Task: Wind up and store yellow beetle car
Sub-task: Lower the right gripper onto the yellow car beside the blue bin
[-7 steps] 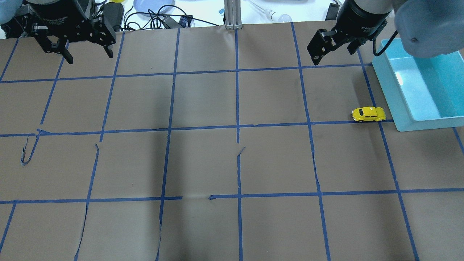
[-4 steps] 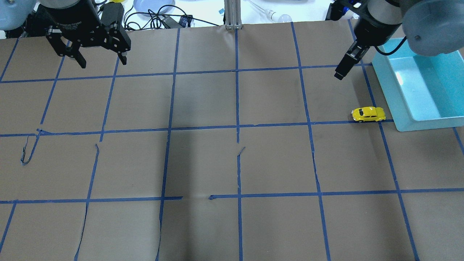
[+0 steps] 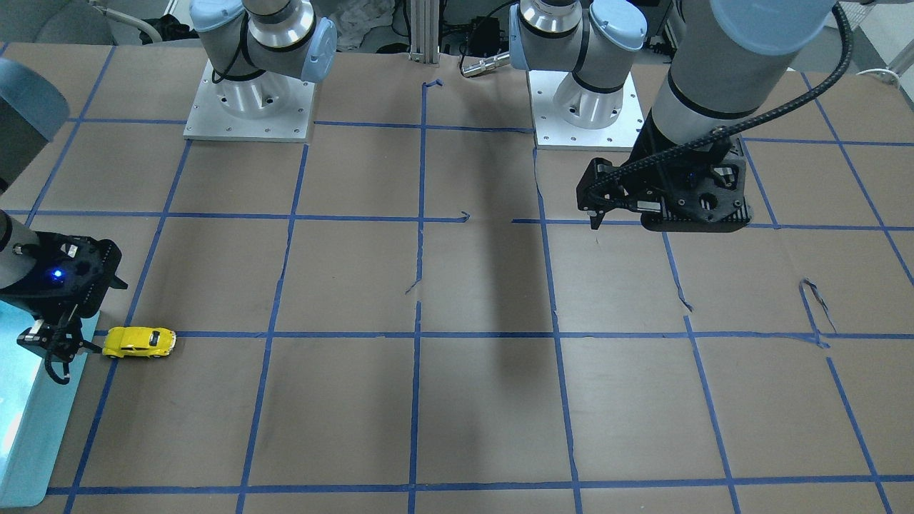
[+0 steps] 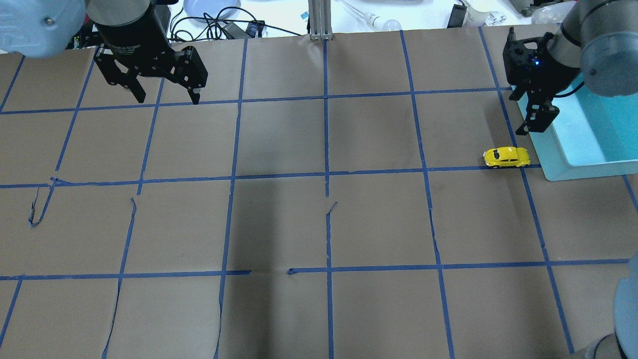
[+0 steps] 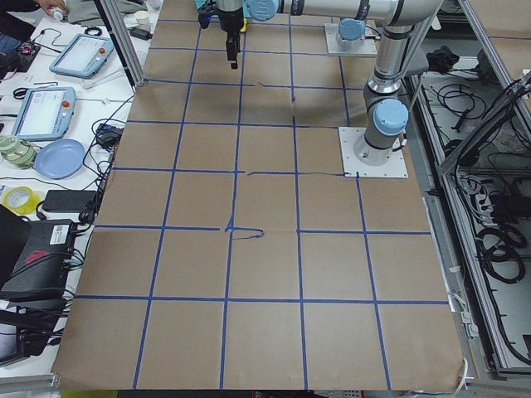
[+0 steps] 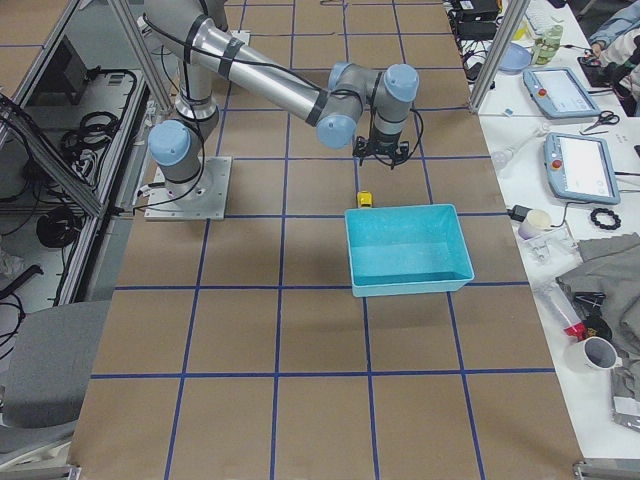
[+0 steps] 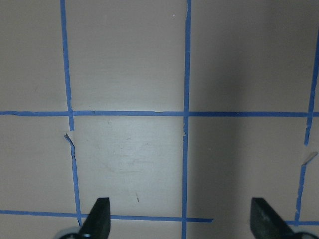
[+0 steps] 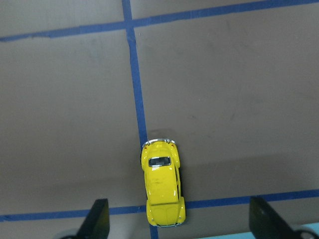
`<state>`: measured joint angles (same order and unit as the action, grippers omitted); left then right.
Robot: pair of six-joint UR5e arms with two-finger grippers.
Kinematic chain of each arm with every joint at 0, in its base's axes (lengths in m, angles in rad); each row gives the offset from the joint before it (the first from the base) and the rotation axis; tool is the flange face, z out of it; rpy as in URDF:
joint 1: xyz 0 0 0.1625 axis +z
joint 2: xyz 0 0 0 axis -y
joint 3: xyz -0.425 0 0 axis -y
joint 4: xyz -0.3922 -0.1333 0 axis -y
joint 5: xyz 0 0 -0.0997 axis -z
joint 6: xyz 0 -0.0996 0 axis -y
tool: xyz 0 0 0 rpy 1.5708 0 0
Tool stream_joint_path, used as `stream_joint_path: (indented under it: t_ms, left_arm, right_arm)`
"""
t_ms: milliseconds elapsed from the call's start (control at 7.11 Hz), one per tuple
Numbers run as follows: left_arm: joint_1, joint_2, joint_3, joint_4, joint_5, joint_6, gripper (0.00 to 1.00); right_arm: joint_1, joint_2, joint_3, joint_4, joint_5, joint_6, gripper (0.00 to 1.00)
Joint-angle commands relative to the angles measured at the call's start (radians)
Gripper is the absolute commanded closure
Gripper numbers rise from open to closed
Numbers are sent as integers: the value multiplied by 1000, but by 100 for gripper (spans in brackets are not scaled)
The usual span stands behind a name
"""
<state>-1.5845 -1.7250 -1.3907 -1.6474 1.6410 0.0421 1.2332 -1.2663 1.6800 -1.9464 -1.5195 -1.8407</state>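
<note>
The yellow beetle car (image 4: 506, 157) stands on the brown paper, on a blue tape line, just left of the teal bin (image 4: 548, 149). It also shows in the front view (image 3: 139, 342) and the right wrist view (image 8: 163, 184). My right gripper (image 4: 533, 124) is open and empty. It hangs by the bin's left wall, just beyond the car. In the wrist view the car lies between its fingertips (image 8: 97, 221), lower down and apart from them. My left gripper (image 4: 168, 99) is open and empty, far from the car at the table's far left. Its fingertips (image 7: 98, 219) hang over bare paper.
Blue tape lines divide the paper into squares, with torn loose ends (image 4: 37, 209). Cables and a blue plate (image 4: 212, 7) lie beyond the far edge. An aluminium post (image 4: 319, 20) stands at the far middle. The two arm bases (image 3: 250, 107) are at the robot's side.
My right gripper has swung right and nearer, from the far edge to just beyond the car, and has turned. My left gripper has moved right and slightly nearer. The car has not moved.
</note>
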Motion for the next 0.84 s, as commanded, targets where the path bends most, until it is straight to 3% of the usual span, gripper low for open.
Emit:
stream_joint_path:
  t_ms: [0, 281, 562, 703]
  left_arm:
    - [6, 1, -10, 5, 0, 30, 0]
    - [12, 1, -14, 6, 11, 32, 0]
    - [11, 2, -19, 8, 3, 33, 0]
    - [12, 2, -19, 8, 5, 33, 0]
  right_arm:
    - [-29, 42, 124, -239, -4, -91, 0]
    - [-29, 62, 185, -255, -2, -92, 0]
    - [-29, 90, 187, -261, -11, -98, 1]
    - [-29, 102, 190, -261, -8, -98, 9]
